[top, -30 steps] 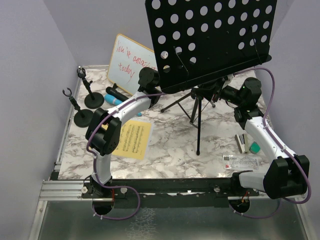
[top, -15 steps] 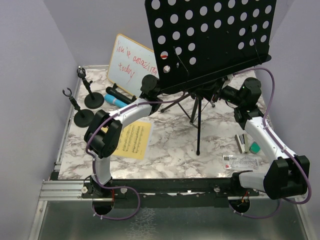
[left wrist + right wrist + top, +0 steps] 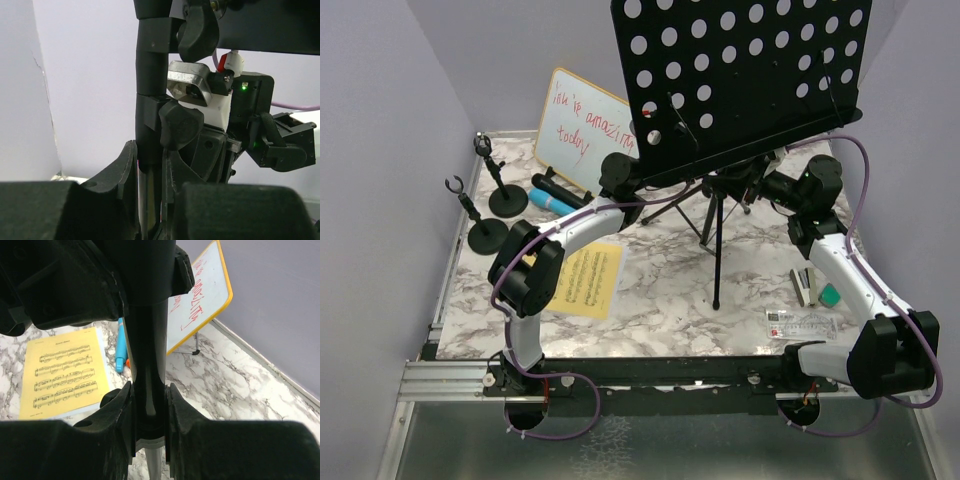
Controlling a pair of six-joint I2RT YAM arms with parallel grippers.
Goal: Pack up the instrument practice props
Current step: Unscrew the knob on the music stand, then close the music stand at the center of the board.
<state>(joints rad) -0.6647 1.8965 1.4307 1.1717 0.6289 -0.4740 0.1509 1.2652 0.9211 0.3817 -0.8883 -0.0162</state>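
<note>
**Both tools clamped on the stand post**

My left tool [image 3: 149, 156] is clenched on the upright post of the tall black perforated tripod music desk [image 3: 740, 70], one finger on either side of it. My right tool [image 3: 148, 390] grips the same post from the opposite side.

The music desk stands upright on the marble-pattern table [image 3: 660, 310], tripod feet down, far-middle.

The yellow sheet music [image 3: 585, 280] lies flat on the table, near-left of the tripod. The blue microphone [image 3: 545, 200] and black microphone [image 3: 555, 186] lie side by side at far left, just in front of the yellow-framed whiteboard [image 3: 575, 130].

The two small black round-based mic holders [image 3: 507, 200] stand upright left of the mics, near the table edge.

The small stapler [image 3: 805, 287] and clear ruler [image 3: 800, 323] sit near-right, beside my right arm.
</note>
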